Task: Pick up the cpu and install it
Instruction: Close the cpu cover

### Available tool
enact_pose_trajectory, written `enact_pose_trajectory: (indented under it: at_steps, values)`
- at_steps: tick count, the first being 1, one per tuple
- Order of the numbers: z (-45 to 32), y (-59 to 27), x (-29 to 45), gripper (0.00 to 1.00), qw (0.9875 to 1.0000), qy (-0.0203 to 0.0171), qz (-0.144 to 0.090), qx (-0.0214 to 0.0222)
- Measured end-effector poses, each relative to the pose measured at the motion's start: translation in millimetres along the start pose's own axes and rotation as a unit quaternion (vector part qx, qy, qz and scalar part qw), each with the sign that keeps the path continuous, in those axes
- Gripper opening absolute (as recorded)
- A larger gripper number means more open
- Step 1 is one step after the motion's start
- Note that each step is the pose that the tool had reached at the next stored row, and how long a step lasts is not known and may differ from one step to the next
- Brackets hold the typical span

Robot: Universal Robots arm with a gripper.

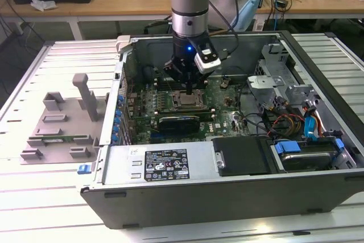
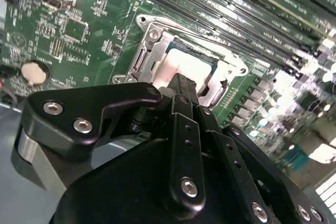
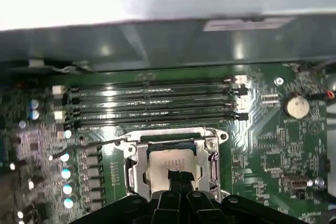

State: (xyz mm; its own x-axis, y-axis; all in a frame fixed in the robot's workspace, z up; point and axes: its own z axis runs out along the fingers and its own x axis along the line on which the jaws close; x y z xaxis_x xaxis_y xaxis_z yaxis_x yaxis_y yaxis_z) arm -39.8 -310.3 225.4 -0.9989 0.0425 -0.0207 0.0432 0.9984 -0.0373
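The cpu lies inside the socket frame: the seating step, I'd say. The gripper, drawn closed, touches its edge (gripping it? can't tell). Any next move needs it square in that frame.

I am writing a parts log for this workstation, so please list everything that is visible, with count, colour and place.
computer case: one, grey and black, open, on the table
table: one, pale slatted metal, under the case
fixture plate: one, grey, on the table, at the exterior view's left of the case
motherboard: one, green, inside the case
socket frame: one, silver metal, on the motherboard
cpu: one, pale silver, lying inside the socket frame
memory slots: several, black, beside the socket frame
coin battery: one, silver, on the motherboard
power supply: one, grey with black label, inside the case
arm: one, grey, reaching down into the case
claw: one, black, shut, tip over the cpu
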Motion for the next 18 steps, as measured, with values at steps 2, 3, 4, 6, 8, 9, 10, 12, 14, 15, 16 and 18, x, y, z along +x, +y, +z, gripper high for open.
enact_pose_trajectory:
  at_steps: [2,3,4,6,8,9,10,12,14,15,16,18]
  values:
    - [0.2,-0.4,0.3,0.11,1.0,-0.0003,-0.001,-0.0052]
    - [0.6,-3.9,1.2,0.11,1.0,-0.0002,-0.001,-0.0082]
    - [1.3,-5.3,2.1,0.11,1.0,-0.0001,-0.001,-0.0093]
    - [3.0,-6.3,6.1,0.11,0.9999,0.0001,0.0,-0.0172]
    - [3.2,-6.3,6.8,0.11,0.9999,0.0002,0.0,-0.0172]
    - [3.5,-6.4,8.2,0.11,0.9999,0.0002,0.0,-0.0173]
    - [3.9,-6.4,10.1,0.11,0.9999,0.0002,0.0,-0.0172]
    - [5.4,-6.6,15.2,0.11,0.9999,0.0002,0.0,-0.0173]
    - [7.9,-6.7,19.7,0.11,0.9999,0.0002,0.0,-0.0173]
    - [8.7,-6.7,21.0,0.11,0.9999,0.0002,0.0,-0.0173]
    - [9.6,-6.8,22.5,0.11,0.9999,0.0002,0.0,-0.0172]
    - [10.9,-6.9,25.5,0.11,0.9999,0.0002,0.0,-0.0172]
